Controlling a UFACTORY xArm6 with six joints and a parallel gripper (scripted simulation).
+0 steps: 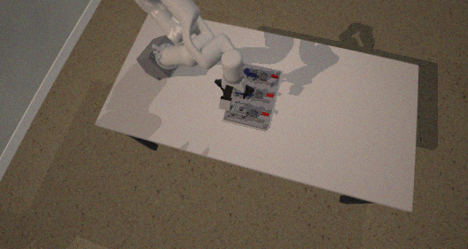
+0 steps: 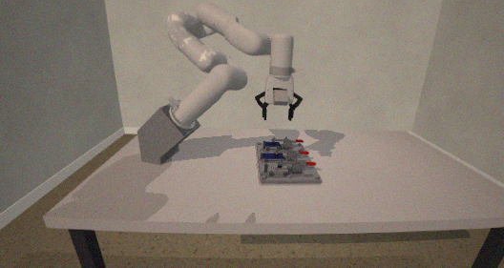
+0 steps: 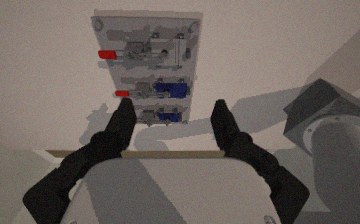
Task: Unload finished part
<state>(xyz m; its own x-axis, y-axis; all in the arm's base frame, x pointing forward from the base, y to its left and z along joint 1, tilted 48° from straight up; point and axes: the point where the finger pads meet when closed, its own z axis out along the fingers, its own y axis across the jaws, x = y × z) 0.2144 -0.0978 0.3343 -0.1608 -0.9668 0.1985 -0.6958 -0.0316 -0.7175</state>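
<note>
A grey fixture plate lies on the white table. It has three nests in a row, each with a red-handled clamp. The grey finished part sits in the end nest farthest from the arm's base. Two blue blanks sit in the other nests: one at the base end and one in the middle. My gripper is open and empty, high above the fixture's blank end.
The arm's grey base block stands on the table's far-left corner. The table is ringed by floor and walls.
</note>
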